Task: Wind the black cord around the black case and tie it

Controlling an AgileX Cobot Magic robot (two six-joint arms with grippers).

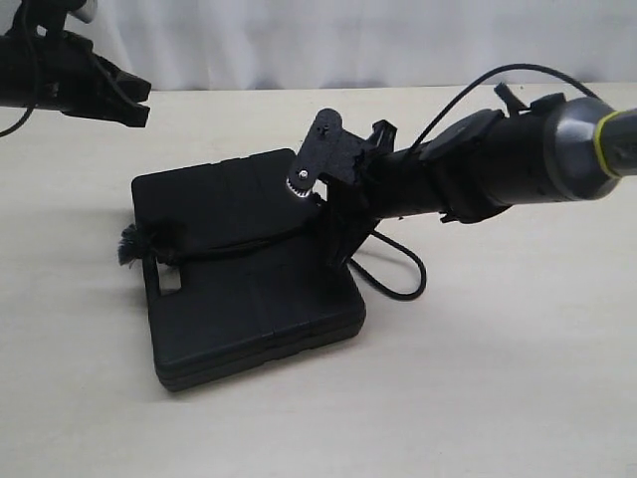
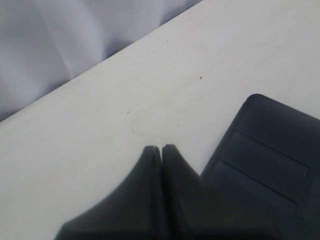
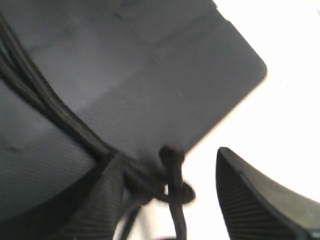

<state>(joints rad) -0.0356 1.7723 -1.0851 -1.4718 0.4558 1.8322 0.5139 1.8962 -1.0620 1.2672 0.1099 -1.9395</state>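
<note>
The black case (image 1: 249, 284) lies flat on the table, handle slot toward the left. The black cord (image 1: 234, 247) runs across its lid from a frayed tuft (image 1: 129, 245) at the left edge to the right edge. My right gripper (image 1: 320, 199) hangs over that right edge, open. In the right wrist view the black cord (image 3: 60, 117) crosses the black case (image 3: 150, 65) in several strands and ends in a knotted loop (image 3: 176, 190) between my right gripper's (image 3: 170, 155) spread fingers, close beside one finger (image 3: 100, 200). My left gripper (image 2: 161, 148) is shut and empty, above the table beside a case corner (image 2: 270, 150).
The black cord loops on the table just right of the case. A pale curtain (image 1: 348, 40) backs the far table edge. The left arm (image 1: 80, 85) hovers at the far left, away from the case.
</note>
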